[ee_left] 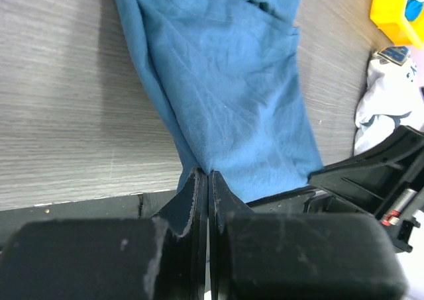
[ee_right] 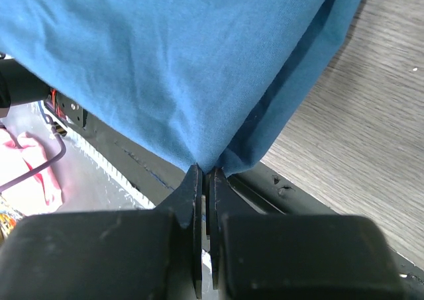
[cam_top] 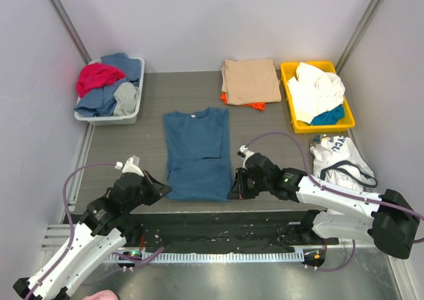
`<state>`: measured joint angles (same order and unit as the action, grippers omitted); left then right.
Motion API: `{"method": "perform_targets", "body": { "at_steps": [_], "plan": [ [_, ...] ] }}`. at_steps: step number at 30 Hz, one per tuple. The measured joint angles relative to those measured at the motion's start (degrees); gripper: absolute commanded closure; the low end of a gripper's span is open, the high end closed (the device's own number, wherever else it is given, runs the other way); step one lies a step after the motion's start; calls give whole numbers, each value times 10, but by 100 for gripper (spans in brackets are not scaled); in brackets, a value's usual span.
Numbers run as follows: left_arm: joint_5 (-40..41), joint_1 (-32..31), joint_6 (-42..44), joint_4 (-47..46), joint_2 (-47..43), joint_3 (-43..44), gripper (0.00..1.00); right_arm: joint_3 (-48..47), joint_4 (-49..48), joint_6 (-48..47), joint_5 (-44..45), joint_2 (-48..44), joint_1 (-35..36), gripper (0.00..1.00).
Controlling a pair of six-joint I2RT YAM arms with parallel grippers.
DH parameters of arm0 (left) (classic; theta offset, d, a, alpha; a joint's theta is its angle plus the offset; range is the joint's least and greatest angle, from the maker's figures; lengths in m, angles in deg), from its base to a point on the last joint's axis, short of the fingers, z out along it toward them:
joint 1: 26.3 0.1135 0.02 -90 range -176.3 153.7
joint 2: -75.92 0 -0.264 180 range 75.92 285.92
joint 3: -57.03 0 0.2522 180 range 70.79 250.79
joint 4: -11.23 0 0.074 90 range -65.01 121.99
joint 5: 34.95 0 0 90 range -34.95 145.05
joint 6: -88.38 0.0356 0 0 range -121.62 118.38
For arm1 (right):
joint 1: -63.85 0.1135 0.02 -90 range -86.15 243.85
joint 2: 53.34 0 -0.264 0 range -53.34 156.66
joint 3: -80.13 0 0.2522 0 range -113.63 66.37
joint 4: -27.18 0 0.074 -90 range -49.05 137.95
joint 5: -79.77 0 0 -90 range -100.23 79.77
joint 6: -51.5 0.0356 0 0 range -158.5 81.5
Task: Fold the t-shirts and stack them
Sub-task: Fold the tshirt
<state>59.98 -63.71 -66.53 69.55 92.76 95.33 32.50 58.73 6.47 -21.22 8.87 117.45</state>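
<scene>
You have the blue shirt [cam_top: 197, 155] lying mid-tabletop [cam_top: 126, 148], sleeves tucked in, hem at the near edge. Your left gripper [cam_top: 164, 191] is clamped on the hem's left corner and your right gripper [cam_top: 234, 193] on its right corner, jaws pinched tight on cloth. This looks like the fold in half. Next, lift both corners together and carry them evenly toward the collar. The tan shirt [cam_top: 250, 80] lies folded at the far edge, over the orange shirt [cam_top: 255, 105].

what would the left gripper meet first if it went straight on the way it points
The teal-blue t-shirt: the left gripper is shut on its corner, with the cloth lying straight ahead.
</scene>
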Motion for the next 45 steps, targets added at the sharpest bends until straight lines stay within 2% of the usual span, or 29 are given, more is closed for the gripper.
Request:
{"method": "perform_targets", "body": {
  "at_steps": [12, 18, 24, 32, 37, 45],
  "plan": [
    [6, 0, 40, 5, 14, 40, 100, -13, 13, 7, 25, -10, 6, 99],
    [27, 0, 57, 5, 35, 71, 100, -63, 27, -3, 52, -6, 6, 99],
    [56, 0, 71, -21, 64, 80, 100, -132, 32, -23, 77, 40, 6, 99],
    [102, 0, 106, -101, 182, 86, 100, -209, 33, -55, 112, 113, -6, 99],
    [131, 10, 145, -150, 256, 122, 100, -245, 34, -74, 130, 136, -42, 99],
    [86, 109, 174, -278, 383, 145, 100, -306, 11, -101, 124, 205, -134, 99]
  ]
}}
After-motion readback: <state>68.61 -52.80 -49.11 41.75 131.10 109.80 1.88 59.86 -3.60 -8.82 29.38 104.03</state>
